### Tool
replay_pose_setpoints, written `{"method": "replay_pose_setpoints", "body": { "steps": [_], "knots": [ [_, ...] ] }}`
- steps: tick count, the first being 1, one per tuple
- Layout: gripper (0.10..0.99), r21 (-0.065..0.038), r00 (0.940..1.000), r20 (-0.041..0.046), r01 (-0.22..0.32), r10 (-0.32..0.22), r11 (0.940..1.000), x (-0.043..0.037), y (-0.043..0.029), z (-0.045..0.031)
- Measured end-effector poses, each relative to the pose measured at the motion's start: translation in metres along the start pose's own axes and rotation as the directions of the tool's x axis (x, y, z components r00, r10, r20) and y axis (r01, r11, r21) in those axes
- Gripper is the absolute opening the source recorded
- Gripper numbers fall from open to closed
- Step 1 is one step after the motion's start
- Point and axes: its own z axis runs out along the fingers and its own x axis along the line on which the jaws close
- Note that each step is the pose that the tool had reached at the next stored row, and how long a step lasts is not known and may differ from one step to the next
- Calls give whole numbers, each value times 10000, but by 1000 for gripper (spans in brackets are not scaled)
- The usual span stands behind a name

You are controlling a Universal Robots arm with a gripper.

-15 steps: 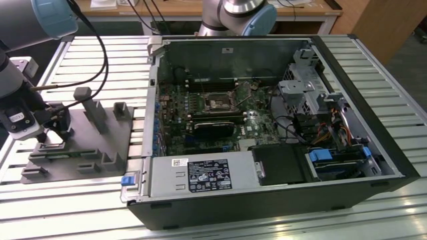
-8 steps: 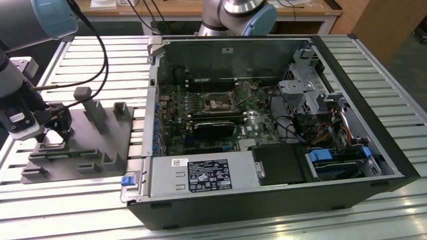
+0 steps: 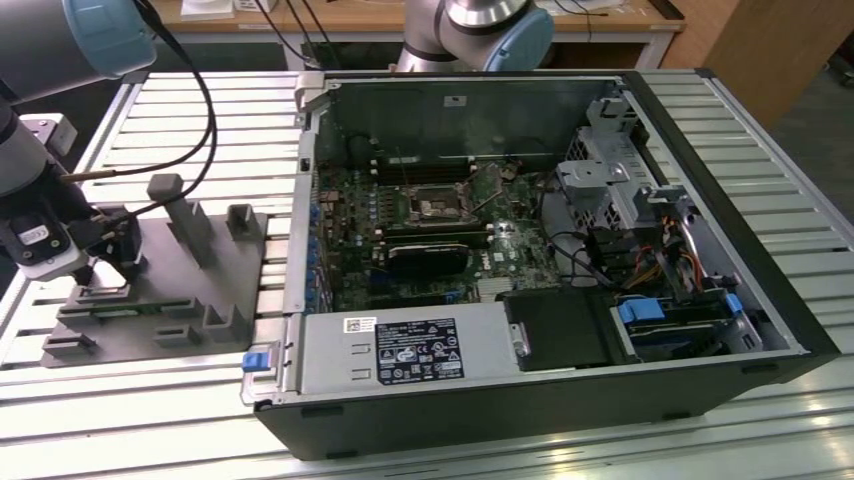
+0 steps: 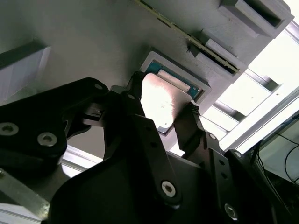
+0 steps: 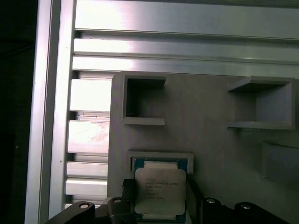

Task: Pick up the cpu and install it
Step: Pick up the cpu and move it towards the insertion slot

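A robotics lab: a slotted aluminium-profile table carries an open black desktop computer case and a grey plastic fixture. Grey robot arms with pale blue caps stand beside it.

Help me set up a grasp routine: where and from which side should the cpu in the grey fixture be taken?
By two opposite side edges of its raised metal lid, coming straight down from above. The cpu lies flat in a shallow pocket of the grey fixture, so only its top and upper edges are free. The pincer hangs over it.
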Motion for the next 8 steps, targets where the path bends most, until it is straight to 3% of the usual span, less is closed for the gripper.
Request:
{"method": "replay_pose_setpoints", "body": {
  "steps": [1,8],
  "knots": [
    [525,0,10000,0,1,-1,10000,0,0,0],
    [525,-3,10000,5,0,0,10000,-1,1,-8]
  ]
}}
